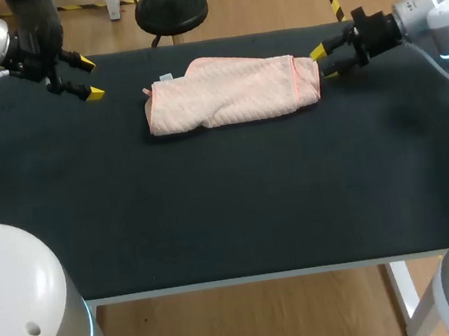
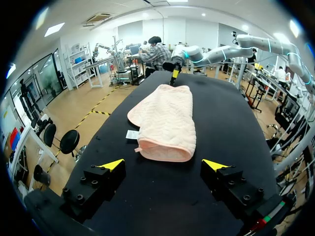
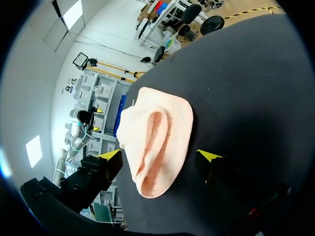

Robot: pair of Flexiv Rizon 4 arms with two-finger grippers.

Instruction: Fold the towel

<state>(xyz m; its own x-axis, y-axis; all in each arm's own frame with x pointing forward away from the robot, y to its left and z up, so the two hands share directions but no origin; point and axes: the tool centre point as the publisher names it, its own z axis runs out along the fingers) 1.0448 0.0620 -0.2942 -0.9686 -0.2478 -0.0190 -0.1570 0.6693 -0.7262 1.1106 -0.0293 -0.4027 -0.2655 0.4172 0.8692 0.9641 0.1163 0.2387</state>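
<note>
Towel (image 1: pixel 231 90) lies doubled over lengthwise on the far middle of the dark table (image 1: pixel 214 211). To its left, the left gripper (image 1: pixel 91 78) hangs apart from the cloth, fingers spread and empty, aimed along the towel's length, probably staged for a grab. At the right end, the right gripper (image 1: pixel 324 62) points level at the towel's edge, fingers open, holding nothing.

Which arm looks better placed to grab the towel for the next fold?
Probably the right. The right gripper is open at one end of the towel, which lies between its fingers in the wrist view. The left gripper, also open, hangs apart, with bare table between them.
</note>
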